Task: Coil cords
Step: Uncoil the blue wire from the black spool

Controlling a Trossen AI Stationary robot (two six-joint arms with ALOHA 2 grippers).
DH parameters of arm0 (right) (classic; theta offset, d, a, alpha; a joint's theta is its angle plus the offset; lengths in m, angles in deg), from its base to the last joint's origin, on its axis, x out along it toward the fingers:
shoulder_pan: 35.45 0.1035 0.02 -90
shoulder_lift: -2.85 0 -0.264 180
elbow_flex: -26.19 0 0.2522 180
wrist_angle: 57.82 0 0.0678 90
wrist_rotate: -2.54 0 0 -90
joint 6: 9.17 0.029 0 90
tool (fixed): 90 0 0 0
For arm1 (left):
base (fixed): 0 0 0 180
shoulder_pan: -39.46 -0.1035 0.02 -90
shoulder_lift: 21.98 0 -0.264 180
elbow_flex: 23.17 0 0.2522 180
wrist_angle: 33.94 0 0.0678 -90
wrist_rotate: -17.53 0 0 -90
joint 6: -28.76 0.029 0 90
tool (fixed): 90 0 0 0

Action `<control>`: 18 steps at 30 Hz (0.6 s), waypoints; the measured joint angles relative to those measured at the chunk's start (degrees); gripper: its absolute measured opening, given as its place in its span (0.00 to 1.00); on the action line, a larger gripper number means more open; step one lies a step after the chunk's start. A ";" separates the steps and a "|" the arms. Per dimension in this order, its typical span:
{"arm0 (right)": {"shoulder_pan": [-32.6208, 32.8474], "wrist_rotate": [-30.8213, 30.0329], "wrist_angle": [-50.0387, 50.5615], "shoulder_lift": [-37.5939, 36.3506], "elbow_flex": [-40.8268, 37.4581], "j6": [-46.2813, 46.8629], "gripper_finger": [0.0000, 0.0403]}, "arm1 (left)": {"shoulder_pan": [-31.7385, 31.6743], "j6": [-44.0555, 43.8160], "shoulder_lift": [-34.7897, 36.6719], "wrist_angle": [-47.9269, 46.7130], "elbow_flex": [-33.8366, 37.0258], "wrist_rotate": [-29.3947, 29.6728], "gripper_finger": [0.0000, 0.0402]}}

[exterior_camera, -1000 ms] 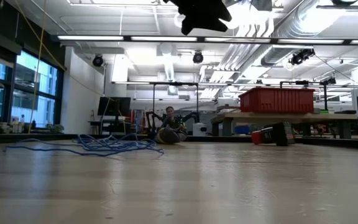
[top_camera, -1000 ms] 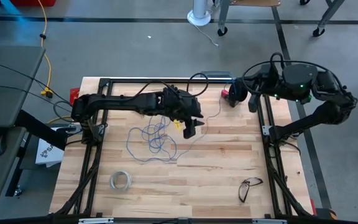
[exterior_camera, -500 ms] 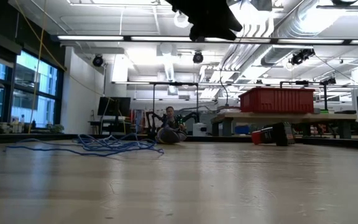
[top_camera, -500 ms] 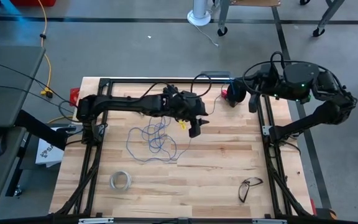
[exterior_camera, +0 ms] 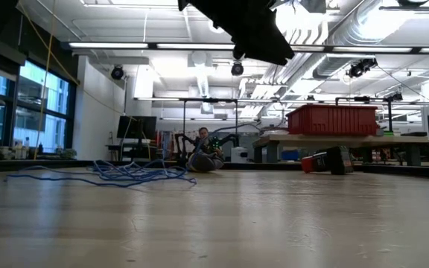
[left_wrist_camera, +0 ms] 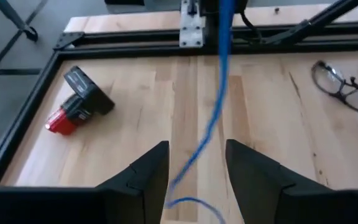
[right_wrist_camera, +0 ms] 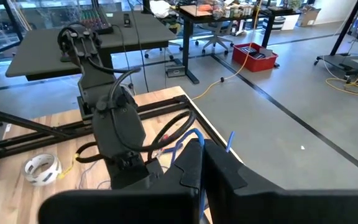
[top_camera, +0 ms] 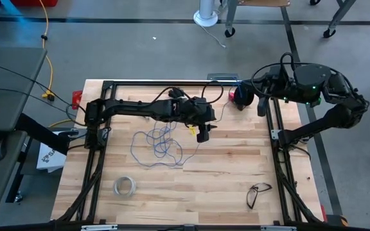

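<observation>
Trailing out of frame — wire point(left_wrist_camera: 215, 118)

High view straight down over table point(top_camera: 236, 167); low view level at tabletop; both share blue wire point(top_camera: 162, 144).

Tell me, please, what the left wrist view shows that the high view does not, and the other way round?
Only the left wrist view shows the blue wire running up between the left gripper's open fingers. Only the high view shows the wire's loose tangle, the ring of tape and the right arm's gripper at the table's far edge. Both show the glasses and the red-and-black block.
</observation>
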 joint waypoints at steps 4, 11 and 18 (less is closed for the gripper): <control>0.00 0.01 0.00 0.00 0.00 0.00 0.00 | 0.23 0.82 -0.01 0.77 0.00 -0.01 0.38; 0.01 0.00 0.00 0.00 0.00 -0.01 0.00 | 0.19 2.99 0.00 0.21 0.00 1.28 0.27; 0.01 -0.02 -0.05 0.00 0.00 -0.01 0.00 | 0.19 2.96 0.00 0.36 0.00 0.24 0.02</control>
